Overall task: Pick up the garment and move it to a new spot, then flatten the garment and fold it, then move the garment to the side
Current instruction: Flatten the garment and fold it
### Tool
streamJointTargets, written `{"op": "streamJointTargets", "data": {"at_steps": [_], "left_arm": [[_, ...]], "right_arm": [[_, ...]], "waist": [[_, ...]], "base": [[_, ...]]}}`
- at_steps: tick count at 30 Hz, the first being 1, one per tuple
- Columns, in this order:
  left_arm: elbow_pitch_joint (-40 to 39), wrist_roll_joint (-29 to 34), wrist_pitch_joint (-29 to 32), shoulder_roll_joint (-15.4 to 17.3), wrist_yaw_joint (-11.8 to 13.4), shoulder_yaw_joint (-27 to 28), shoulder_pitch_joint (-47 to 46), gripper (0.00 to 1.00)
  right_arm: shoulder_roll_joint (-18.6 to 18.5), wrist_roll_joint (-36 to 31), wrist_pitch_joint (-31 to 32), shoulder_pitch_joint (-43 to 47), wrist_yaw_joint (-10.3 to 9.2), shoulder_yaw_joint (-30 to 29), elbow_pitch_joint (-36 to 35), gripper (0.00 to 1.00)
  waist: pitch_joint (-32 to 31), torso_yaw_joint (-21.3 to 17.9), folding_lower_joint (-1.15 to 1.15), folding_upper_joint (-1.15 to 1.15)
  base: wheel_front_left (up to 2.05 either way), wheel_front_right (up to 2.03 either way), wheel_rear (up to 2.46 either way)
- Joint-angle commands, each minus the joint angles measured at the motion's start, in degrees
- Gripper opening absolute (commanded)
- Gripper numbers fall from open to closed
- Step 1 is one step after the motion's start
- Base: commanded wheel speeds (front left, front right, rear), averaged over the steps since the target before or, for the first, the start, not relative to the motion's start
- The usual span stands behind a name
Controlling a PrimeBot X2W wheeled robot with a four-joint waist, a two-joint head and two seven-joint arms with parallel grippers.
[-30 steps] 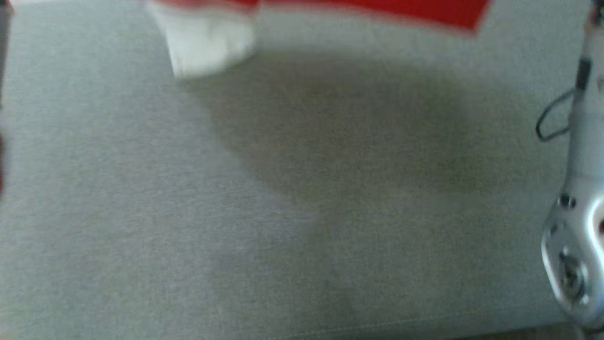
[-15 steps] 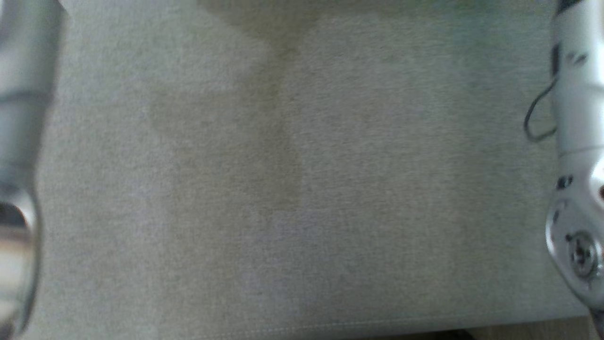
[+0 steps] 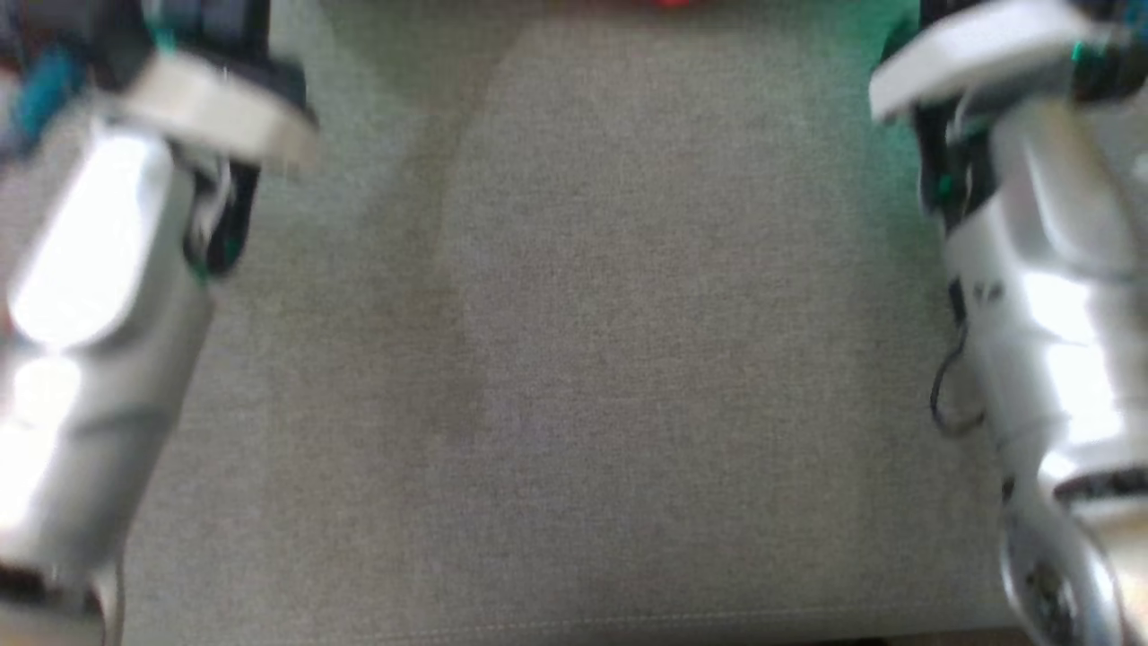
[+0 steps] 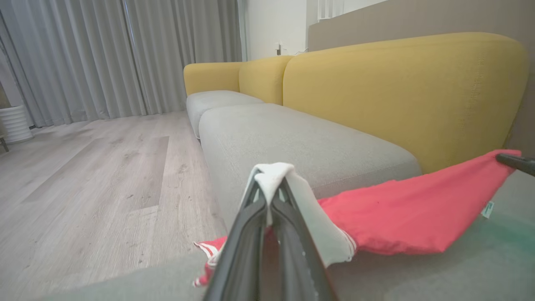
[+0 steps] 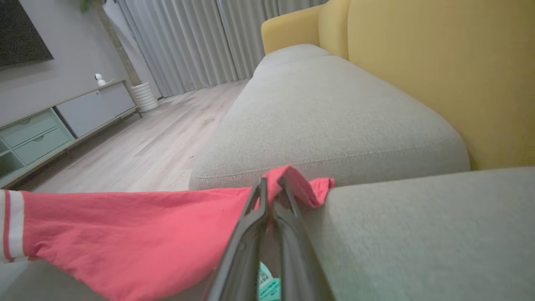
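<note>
The garment [image 4: 409, 213] is red with a white striped part and hangs stretched between my two grippers above the grey sofa seat [image 4: 418, 276]. My left gripper [image 4: 271, 188] is shut on its white end [image 4: 273, 171], which folds over the fingertips. My right gripper [image 5: 271, 186] is shut on a red corner of the garment [image 5: 138, 234]; one of its fingers [image 4: 516, 162] shows at the far right of the left wrist view. In the head view only a red sliver of the garment [image 3: 668, 3] shows at the top edge, between my left forearm [image 3: 99, 296] and right forearm [image 3: 1049, 296].
A yellow backrest [image 4: 401, 92] runs behind the grey seat cushions [image 4: 292, 142]. Wooden floor [image 4: 96, 175] lies in front of the sofa, with grey curtains [image 4: 104, 54] beyond. A low cabinet [image 5: 50, 125] and a white ribbed pot [image 5: 144, 96] stand across the room.
The head view has shifted. The red and white garment, broad along the top a second ago, is now a sliver, and both forearms have come further into the picture.
</note>
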Motion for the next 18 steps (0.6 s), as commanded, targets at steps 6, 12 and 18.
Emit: {"op": "streamJointTargets", "data": {"at_steps": [6, 12, 18], "left_arm": [[-13.9, -2.1, -0.6, 6.9, 2.5, 2.9, 16.6, 0.0], [-24.1, -5.4, 0.8, 9.6, 6.1, 3.4, 31.3, 0.0], [-36.3, -6.9, 3.8, 12.8, 11.7, 2.3, 46.9, 0.0]], "right_arm": [[1.2, 1.7, -1.1, 15.2, 0.43, -1.6, -9.7, 0.0], [1.2, 3.5, 0.1, 29.2, 0.43, -2.4, -18.4, 0.0], [1.2, 5.2, 6.3, 47.4, 0.43, -4.6, -33.7, 0.0]], "waist": [[-9.7, 0.4, 0.0, 0.0], [-17.4, 0.4, 0.0, 0.0], [-24.9, 0.6, 0.0, 0.0]], "base": [[0.0, 0.0, 0.0], [0.0, 0.0, 0.0], [0.0, 0.0, 0.0]]}}
